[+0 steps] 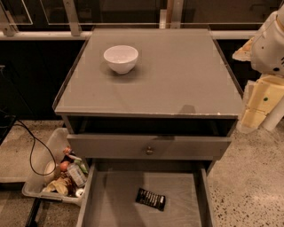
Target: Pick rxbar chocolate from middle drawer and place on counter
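The gripper hangs at the right edge beside the counter, well apart from the bar; its jaws are wide apart; the rxbar chocolate lies flat on the open middle drawer floor, its pale lettering unreadable; a white bowl stands on the counter.

Likely a robot test area in an office building. A lone grey drawer cabinet's desk holds a white bowl. Glazed partitions stand behind it, and a speckled stone floor lies beneath. A snack bin and a loose cable are to its left, the end effector to its right.
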`<action>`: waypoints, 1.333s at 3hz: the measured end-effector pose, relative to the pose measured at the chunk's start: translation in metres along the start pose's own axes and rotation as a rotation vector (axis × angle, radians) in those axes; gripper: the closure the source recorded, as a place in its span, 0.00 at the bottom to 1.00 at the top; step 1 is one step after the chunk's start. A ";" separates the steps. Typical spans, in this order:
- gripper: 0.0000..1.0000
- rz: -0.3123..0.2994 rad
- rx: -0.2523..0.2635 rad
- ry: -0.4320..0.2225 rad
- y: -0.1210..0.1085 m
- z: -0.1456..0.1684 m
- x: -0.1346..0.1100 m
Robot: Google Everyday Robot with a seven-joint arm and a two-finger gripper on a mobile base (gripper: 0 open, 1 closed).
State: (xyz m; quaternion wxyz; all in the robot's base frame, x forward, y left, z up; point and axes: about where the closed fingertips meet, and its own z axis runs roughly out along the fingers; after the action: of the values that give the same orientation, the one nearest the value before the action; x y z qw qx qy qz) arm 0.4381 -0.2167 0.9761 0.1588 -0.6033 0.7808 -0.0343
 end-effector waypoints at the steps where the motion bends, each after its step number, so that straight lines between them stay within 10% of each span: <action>1: 0.00 0.000 0.000 0.000 0.000 0.000 0.000; 4: 0.00 -0.032 0.017 -0.213 0.050 0.063 0.013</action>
State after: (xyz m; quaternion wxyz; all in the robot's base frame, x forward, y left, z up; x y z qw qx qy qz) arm 0.4073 -0.2069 0.9011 0.2454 -0.6145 0.7495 0.0209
